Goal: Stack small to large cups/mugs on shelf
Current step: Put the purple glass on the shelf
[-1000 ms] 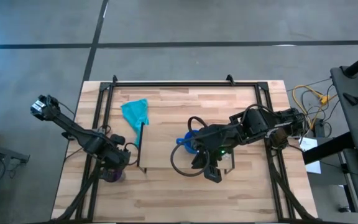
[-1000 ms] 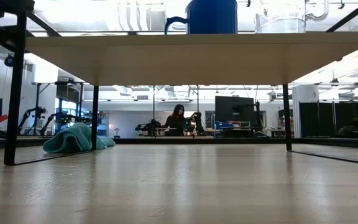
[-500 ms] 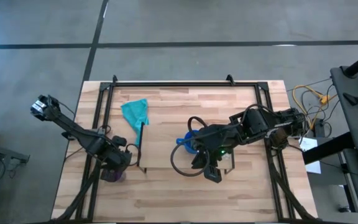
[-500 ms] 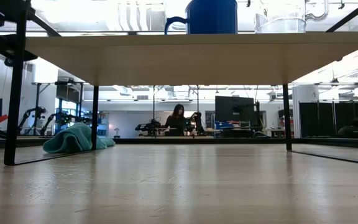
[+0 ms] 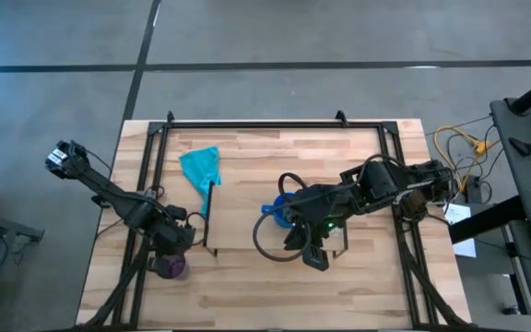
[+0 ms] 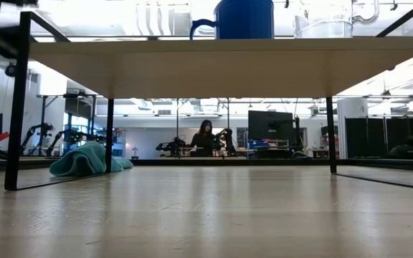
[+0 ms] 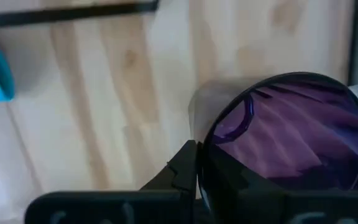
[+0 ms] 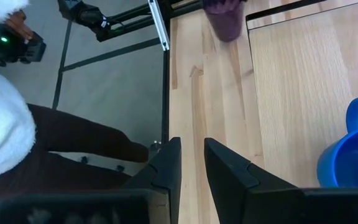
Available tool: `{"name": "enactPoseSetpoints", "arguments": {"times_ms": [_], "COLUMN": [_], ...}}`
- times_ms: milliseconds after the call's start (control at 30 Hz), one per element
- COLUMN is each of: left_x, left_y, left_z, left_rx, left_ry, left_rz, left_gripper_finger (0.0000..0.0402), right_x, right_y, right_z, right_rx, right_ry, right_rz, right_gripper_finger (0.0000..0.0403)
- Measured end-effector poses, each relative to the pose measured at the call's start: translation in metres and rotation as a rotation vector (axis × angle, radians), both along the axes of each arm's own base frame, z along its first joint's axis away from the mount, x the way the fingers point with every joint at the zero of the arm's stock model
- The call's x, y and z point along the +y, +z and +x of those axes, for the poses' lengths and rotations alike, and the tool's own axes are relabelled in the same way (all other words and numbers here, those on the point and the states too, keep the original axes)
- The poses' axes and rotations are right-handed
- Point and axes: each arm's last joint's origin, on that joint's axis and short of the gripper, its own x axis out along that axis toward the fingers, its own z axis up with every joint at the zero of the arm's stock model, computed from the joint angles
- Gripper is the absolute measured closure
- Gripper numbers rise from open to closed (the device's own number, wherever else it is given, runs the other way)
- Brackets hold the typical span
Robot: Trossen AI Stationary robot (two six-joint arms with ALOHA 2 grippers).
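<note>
You can look at every view, but you find no words, numbers, labels or signs to read on the cups, the shelf, the table, the arms or the room behind.

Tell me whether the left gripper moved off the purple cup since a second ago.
No. In the high view the left gripper is still at the purple cup.

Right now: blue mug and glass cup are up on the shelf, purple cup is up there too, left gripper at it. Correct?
Not quite. The blue mug and glass cup are on the shelf, but the purple cup stands on the table, off the shelf's left end, as the high view shows. The left gripper is at it.
</note>
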Motion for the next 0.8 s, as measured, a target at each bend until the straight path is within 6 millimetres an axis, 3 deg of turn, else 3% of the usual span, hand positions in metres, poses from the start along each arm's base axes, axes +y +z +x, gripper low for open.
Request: {"name": "enactPoseSetpoints", "arguments": {"times_ms": [133, 267, 533, 667, 800], "left_x": [-0.003, -0.004, 0.006, 0.009, 0.013], "left_y": [0.029, 0.07, 0.145, 0.166, 0.167], "left_z": [0.004, 0.008, 0.021, 0.037, 0.058], "left_rx": [-0.05, -0.162, -0.36, -0.418, -0.385], "left_ry": [0.051, 0.066, 0.175, 0.122, 0.067], "left_rz": [-0.056, -0.11, -0.032, 0.008, 0.087], "left_gripper_finger": [0.0399, 0.0399, 0.04, 0.04, 0.04], "right_x": [0.0, 0.0, 0.0, 0.0, 0.0], "right_y": [0.0, 0.0, 0.0, 0.0, -0.001], "right_z": [0.0, 0.0, 0.0, 0.0, -0.001], "right_rx": [-0.001, -0.003, -0.032, -0.041, -0.035], "right_ry": [0.002, 0.007, 0.065, 0.086, 0.086], "right_rz": [-0.001, -0.006, -0.059, -0.077, -0.079], "right_gripper_finger": [0.0337, 0.0337, 0.0337, 0.0337, 0.0337]}}
